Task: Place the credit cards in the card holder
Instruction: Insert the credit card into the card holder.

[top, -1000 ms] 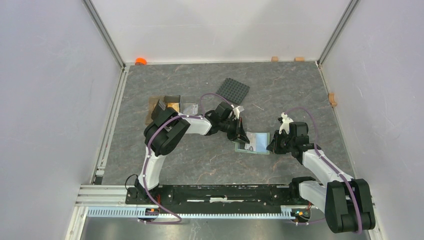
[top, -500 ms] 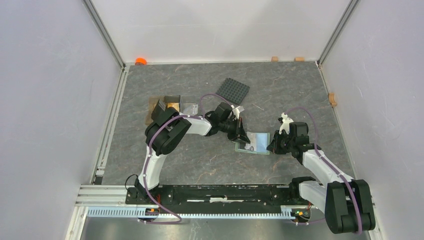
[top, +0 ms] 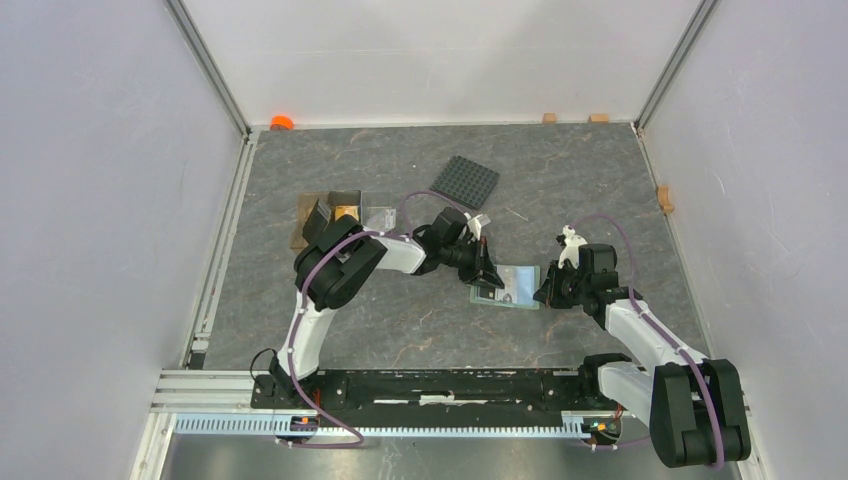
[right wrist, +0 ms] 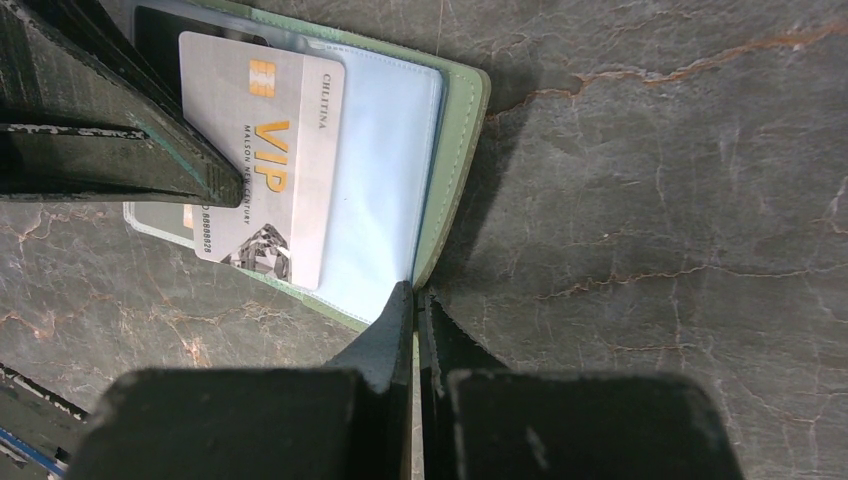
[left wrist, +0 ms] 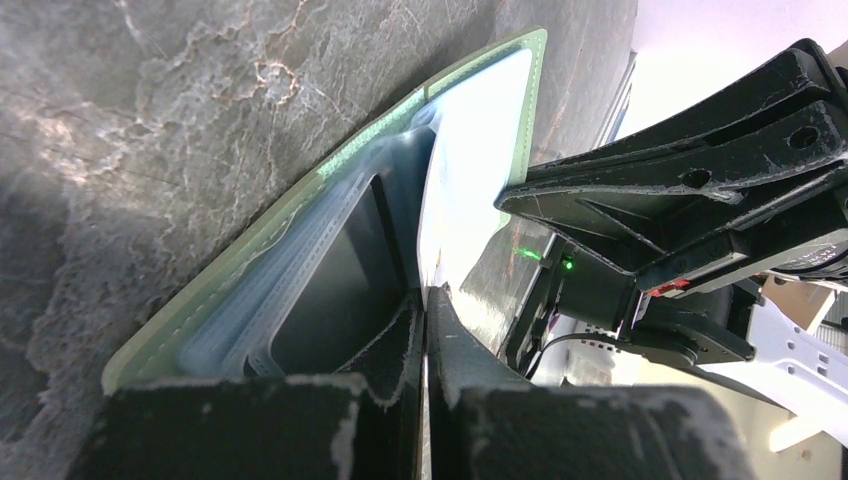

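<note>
The card holder (right wrist: 448, 150) lies open on the grey table, sage-green outside, light blue inside, with a dark pocket (left wrist: 335, 290) on its left half. My right gripper (right wrist: 413, 290) is shut on the holder's right-hand edge, near its front corner. A white-grey credit card (right wrist: 268, 140) marked VIP lies slanted over the blue lining, its left part under the left gripper's fingers (right wrist: 120, 150). My left gripper (left wrist: 425, 295) is shut on this card's edge, just above the pocket. From above, the left gripper (top: 488, 277) and right gripper (top: 546, 291) flank the holder (top: 524, 287).
A brown open tray (top: 303, 222) holding more cards stands behind the left arm. A black studded square plate (top: 465, 182) lies further back. An orange item (top: 281, 122) and small wooden blocks (top: 549, 117) sit along the enclosure walls.
The left gripper has edged right with the card, which now covers more of the holder's blue lining. The right gripper has stayed put on the holder.
</note>
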### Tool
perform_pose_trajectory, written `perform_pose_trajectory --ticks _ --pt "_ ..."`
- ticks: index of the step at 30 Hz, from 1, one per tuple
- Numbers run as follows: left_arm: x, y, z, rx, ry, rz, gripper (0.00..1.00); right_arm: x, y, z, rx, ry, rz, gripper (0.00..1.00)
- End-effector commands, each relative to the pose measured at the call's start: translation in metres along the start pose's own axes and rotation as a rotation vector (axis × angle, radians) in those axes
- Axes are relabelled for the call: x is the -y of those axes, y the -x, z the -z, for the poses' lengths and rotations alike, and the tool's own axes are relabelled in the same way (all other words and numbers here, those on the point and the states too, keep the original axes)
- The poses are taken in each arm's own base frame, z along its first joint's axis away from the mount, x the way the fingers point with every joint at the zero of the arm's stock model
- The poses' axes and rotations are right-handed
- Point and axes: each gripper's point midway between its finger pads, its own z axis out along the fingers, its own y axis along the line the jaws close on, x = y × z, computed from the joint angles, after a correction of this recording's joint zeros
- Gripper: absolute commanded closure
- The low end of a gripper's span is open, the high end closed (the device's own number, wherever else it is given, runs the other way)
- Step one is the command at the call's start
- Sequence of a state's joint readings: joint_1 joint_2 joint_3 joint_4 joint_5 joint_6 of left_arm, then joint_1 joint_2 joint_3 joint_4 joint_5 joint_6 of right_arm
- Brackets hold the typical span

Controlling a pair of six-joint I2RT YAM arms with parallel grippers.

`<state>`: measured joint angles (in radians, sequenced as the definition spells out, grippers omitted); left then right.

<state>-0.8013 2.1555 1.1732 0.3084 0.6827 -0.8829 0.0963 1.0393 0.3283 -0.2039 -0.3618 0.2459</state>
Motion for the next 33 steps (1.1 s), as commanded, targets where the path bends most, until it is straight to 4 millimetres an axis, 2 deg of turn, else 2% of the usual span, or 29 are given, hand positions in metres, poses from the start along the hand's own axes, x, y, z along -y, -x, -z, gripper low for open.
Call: perform_pose_trajectory --ticks 1,9,16,20,27,30,33 --pt "-0.038 -0.019 -0.013 -0.017 0.119 0.072 0.97 -0.001 0.004 0.004 0.000 -0.006 0.005 1.00" --pt "-0.039 -0.007 -0.007 0.034 0.190 0.029 0.79 0.000 0.009 0.006 0.034 -0.022 -0.007 1.00" --pt "-0.029 0.013 0.015 0.087 0.305 -0.092 0.58 0.008 0.010 0.008 0.041 -0.071 0.000 1.00" --pt "-0.031 0.013 0.029 0.080 0.382 -0.123 0.51 0.009 0.010 0.009 0.044 -0.075 0.001 1.00" --pt "-0.017 0.019 0.047 0.112 0.409 -0.165 0.48 0.009 0.009 0.009 0.040 -0.072 0.003 1.00" --pt "-0.009 0.012 0.037 0.087 0.359 -0.153 0.47 0.006 0.008 0.008 0.036 -0.059 0.003 1.00" --pt "-0.011 0.001 0.023 0.050 0.328 -0.126 0.47 0.002 0.009 0.008 0.040 -0.030 0.005 0.98"
